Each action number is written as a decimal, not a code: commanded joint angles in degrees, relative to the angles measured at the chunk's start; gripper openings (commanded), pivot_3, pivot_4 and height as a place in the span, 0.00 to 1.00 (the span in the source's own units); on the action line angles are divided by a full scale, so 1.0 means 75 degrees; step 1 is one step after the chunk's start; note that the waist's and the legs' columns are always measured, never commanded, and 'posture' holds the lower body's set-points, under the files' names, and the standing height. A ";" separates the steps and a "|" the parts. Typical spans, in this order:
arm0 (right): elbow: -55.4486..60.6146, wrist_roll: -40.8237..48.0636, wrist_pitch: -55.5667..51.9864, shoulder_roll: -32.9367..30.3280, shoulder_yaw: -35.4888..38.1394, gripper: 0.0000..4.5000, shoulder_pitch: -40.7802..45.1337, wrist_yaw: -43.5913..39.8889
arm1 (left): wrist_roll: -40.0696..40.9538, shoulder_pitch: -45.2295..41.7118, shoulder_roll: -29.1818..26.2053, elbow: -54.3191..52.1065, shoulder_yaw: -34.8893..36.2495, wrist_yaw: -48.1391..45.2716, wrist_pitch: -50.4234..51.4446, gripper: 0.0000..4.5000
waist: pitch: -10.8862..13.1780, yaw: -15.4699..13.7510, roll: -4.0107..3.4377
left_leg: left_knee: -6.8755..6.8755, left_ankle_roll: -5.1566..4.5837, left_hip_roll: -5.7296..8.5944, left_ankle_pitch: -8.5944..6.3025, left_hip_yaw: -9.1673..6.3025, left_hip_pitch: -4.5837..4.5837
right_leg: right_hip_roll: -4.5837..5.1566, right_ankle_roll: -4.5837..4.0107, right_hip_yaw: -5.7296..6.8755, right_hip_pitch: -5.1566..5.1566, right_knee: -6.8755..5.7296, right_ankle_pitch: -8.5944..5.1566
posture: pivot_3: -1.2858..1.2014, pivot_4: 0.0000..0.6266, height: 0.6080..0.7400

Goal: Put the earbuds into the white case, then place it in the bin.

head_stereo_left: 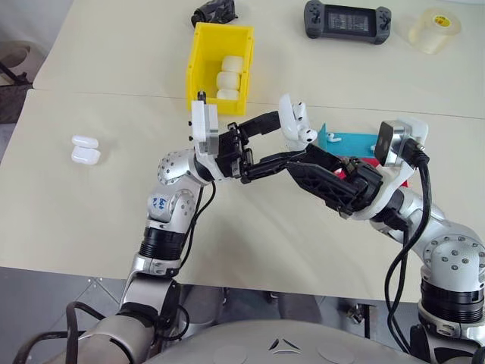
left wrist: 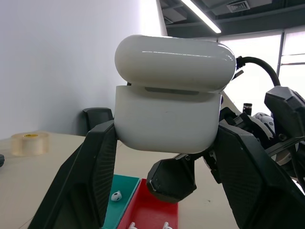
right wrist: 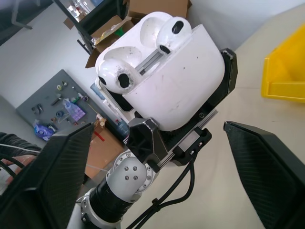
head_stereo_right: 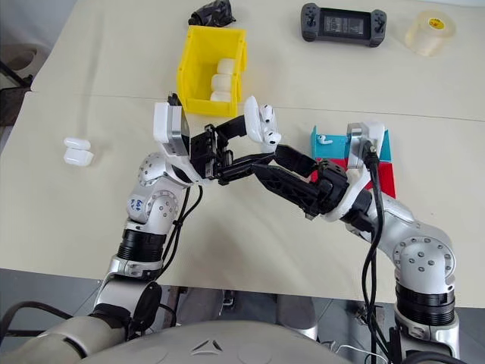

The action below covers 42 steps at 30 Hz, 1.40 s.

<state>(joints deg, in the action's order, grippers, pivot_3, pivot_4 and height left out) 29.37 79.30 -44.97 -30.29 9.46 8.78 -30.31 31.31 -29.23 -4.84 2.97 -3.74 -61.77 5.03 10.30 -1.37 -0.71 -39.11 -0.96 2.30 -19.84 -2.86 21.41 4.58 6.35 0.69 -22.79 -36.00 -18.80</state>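
I see L gripper (head_stereo_left: 282, 145) pinching the white case (head_stereo_left: 294, 125), lid up, earbuds (right wrist: 143, 52) seated; R gripper (right wrist: 152, 157) spread beside it. Bin (head_stereo_left: 198, 57) sits toward table's far edge.

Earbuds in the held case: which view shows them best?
Right wrist view: both earbuds sit in the open white case held by the left gripper. The eye views show them small; the left wrist view shows the case's outside.

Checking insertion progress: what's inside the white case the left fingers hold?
The white case, lid open, is clamped in the left fingers. Two earbuds sit in its wells, heads showing; their stems are hidden inside.
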 commanded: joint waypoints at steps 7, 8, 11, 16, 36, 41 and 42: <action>-0.0083 -0.0793 0.0369 -0.0714 0.0807 0.91 -0.0382 -0.0861 | 0.0237 0.0226 -0.0214 -0.0446 0.0023 -0.0102 0.0087 0.60 | 0.0000 -0.0003 0.0000 | 0.0001 0.0000 0.0000 0.0000 0.0000 0.0000 | 0.0000 0.0000 0.0000 0.0001 0.0002 0.0000 | 0.52 0.24 1.00; -0.0092 -0.0960 0.0427 -0.0839 0.0868 0.87 -0.0414 -0.1056 | 0.0214 0.0228 -0.0250 -0.0430 0.0037 -0.0098 0.0087 0.60 | 0.0000 -0.0003 0.0000 | 0.0001 -0.0001 0.0001 0.0000 0.0002 0.0000 | 0.0001 0.0000 -0.0001 0.0001 0.0002 0.0000 | 0.52 0.24 1.00; 0.0029 -0.1741 0.0781 -0.1226 0.0780 0.63 -0.0492 -0.1818 | 0.0137 0.0197 -0.0320 -0.0350 0.0075 -0.0044 0.0062 0.60 | 0.0000 -0.0005 0.0000 | 0.0001 -0.0001 0.0001 -0.0001 0.0002 0.0000 | 0.0000 0.0000 -0.0001 0.0002 0.0003 0.0000 | 0.52 0.24 1.00; 0.0177 -0.1748 0.0760 -0.1544 0.0825 0.25 -0.0506 -0.2497 | 0.0134 0.0145 -0.0389 -0.0231 0.0082 -0.0077 0.0045 0.60 | 0.0001 -0.0007 0.0002 | 0.0001 -0.0001 -0.0001 -0.0001 0.0001 0.0000 | -0.0002 0.0000 0.0000 0.0004 0.0003 0.0000 | 0.52 0.24 1.00; 0.0690 -0.1068 0.0277 -0.1609 0.0210 0.01 0.0403 -0.2156 | -0.0309 0.0281 -0.0564 0.0072 -0.0259 -0.0319 -0.0174 0.60 | 0.0004 -0.0017 0.0007 | 0.0000 0.0000 0.0000 0.0000 -0.0003 -0.0001 | 0.0002 0.0000 0.0005 0.0006 0.0006 0.0000 | 0.52 0.24 1.00; 0.0555 -0.1328 0.0332 -0.1488 -0.0052 0.01 0.0575 -0.2156 | -0.0229 0.0292 -0.0507 -0.0055 -0.0305 -0.0297 -0.0116 0.60 | 0.0004 -0.0012 0.0007 | 0.0000 0.0000 0.0000 0.0000 -0.0003 -0.0001 | 0.0002 0.0000 0.0006 0.0006 0.0006 0.0000 | 0.52 0.24 1.00; 0.0521 -0.1371 0.0342 -0.1466 -0.0082 0.01 0.0605 -0.2169 | -0.0223 0.0292 -0.0499 -0.0067 -0.0309 -0.0298 -0.0111 0.60 | 0.0004 -0.0012 0.0007 | 0.0000 0.0000 0.0000 0.0000 -0.0004 -0.0001 | 0.0002 0.0000 0.0006 0.0006 0.0006 0.0000 | 0.52 0.24 1.00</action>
<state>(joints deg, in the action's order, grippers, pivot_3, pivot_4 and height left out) 33.03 68.97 -42.92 -41.83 8.80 12.52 -46.47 28.78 -27.17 -8.90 4.95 -5.78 -63.90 4.60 10.33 -1.46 -0.65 -39.11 -0.96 2.30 -19.84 -2.89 21.40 4.59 6.36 0.74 -22.74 -35.96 -18.80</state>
